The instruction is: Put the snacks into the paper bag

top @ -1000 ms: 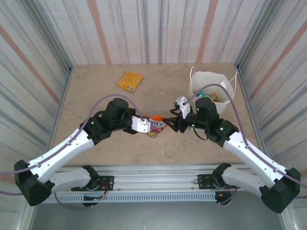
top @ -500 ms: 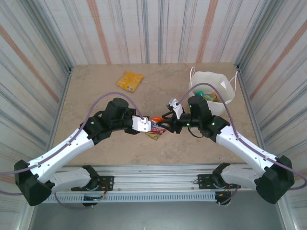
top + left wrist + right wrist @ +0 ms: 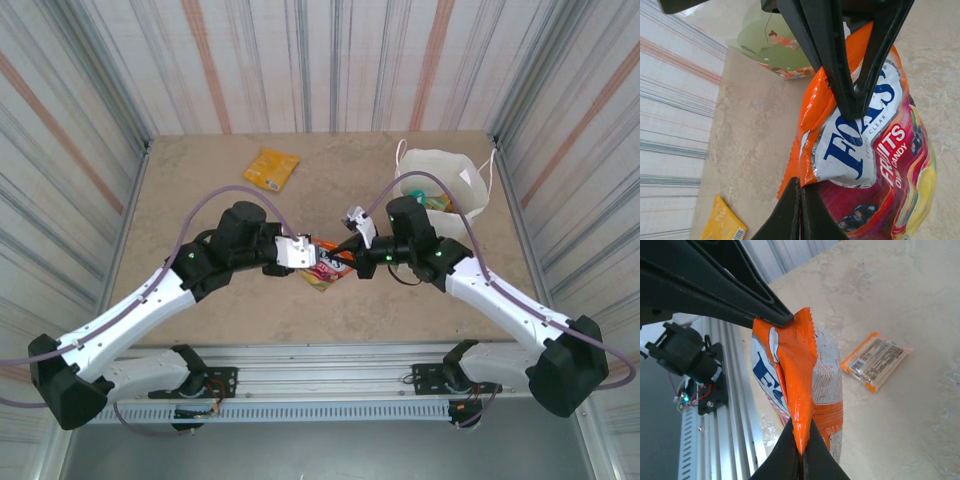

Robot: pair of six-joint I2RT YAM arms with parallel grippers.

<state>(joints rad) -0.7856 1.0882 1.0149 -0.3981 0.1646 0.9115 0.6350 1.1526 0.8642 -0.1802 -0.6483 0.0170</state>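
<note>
**Bright, even light; glare on foil up close**

From the top view I get flat, bright light from overhead, sharp across the frame, with only faint shadows under the arms on the table. In the left wrist view the Fox's bag throws white glare off its orange foil. The left fingers, close to the lens, go soft and nearly featureless black.

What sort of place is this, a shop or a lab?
Probably a robot test booth: two arms bolted to a rail at a table edge, striped walls around it, a paper bag to fill.
</note>
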